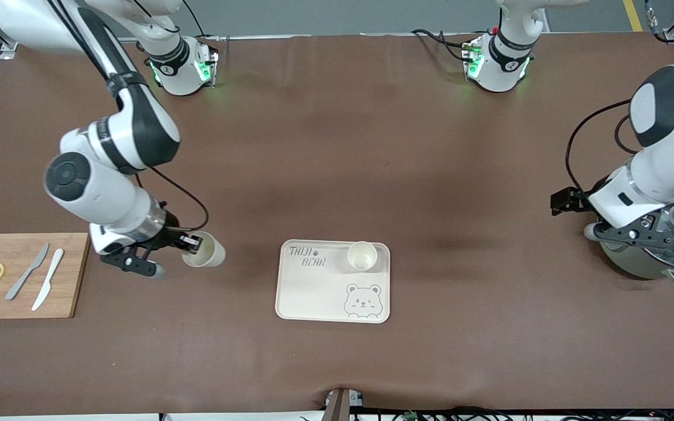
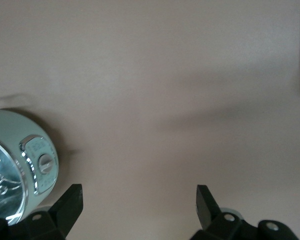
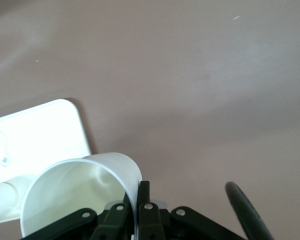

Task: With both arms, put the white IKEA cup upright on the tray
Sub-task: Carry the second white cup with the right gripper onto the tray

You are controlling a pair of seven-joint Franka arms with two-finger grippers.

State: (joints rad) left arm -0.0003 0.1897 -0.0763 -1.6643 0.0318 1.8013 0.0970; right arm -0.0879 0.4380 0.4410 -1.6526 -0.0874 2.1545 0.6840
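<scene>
Cup [image 1: 205,250] pinched by its rim wall in the right gripper [image 1: 192,243] — clenched, one finger inside, one outside — over bare table between board [image 1: 21,275] and tray [image 1: 333,282]. Its axis is tilted, mouth toward the gripper. A second cup [image 1: 362,255] stands upright on the tray. Left gripper [image 2: 140,202] moves, released, above the pot [image 1: 656,245].

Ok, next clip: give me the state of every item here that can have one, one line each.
right gripper: shut on the rim of the held cup
held cup: tilted, between cutting board and tray
cup on tray: upright
tray: flat on the table
left gripper: open, holding nothing, beside the pot
pot: lid on
knives: lying flat on the cutting board
</scene>
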